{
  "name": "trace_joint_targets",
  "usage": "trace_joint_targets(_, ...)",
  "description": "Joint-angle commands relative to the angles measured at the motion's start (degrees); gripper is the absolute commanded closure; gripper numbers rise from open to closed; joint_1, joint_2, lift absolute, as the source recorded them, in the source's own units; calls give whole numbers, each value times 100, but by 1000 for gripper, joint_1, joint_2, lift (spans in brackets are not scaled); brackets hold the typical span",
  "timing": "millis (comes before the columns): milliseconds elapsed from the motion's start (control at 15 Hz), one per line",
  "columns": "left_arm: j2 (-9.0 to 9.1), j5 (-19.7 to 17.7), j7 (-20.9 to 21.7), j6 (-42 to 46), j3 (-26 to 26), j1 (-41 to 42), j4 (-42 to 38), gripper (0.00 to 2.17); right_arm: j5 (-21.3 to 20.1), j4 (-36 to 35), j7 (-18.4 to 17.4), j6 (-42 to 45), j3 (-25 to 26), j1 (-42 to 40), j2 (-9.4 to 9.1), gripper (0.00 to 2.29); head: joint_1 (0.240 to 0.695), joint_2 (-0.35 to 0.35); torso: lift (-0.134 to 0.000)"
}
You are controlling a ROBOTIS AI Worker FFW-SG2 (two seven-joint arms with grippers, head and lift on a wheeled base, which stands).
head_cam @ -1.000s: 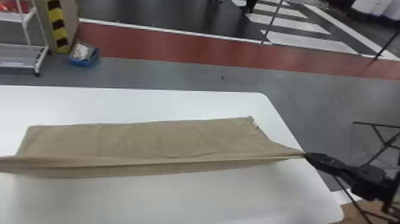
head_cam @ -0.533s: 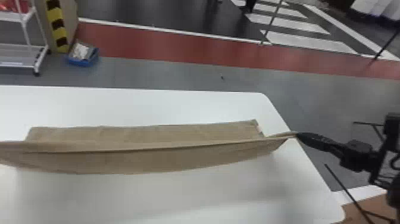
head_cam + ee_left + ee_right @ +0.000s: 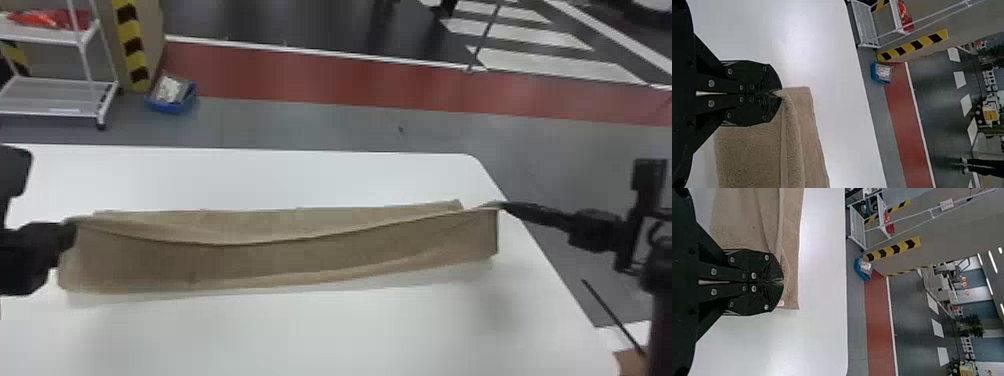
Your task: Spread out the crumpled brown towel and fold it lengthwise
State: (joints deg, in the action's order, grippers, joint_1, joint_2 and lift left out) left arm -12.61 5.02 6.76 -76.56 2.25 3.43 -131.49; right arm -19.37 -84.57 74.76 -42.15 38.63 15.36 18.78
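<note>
Towel edge [image 3: 225, 239] carried farther back, over white table [image 3: 320, 330]

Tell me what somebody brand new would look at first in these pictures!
Probably the long brown towel, sagging a little between the black left gripper at one end and the right gripper at the other, over the white table. Next, maybe the bright red strip on the floor beyond the table, and the yellow-and-black stripes with a blue tub beside them.
</note>
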Motion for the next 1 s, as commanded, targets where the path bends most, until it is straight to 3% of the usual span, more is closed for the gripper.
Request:
trace_joint_targets(0, 13, 149, -87, 418, 188, -361, 642, 1598, -208, 793, -146, 0, -101, 547, 100, 1413, 695, -242, -125)
trace_joint_targets(267, 22, 202, -210, 980, 408, -783, 1583, 1598, -331, 1276, -752, 369, -637, 678, -32, 1413, 695, -232, -125)
trace_joint_targets(533, -4, 202, -184, 1033, 417, -985, 1776, 1595, -331, 1268, -990, 369, -804, 758, -76, 1413, 695, -202, -125)
trace_joint_targets(933, -39, 580, -25, 787, 391, -994, 1846, 1595, -374, 1707, -1552, 369, -875, 1188, -58, 1413, 695, -185, -125)
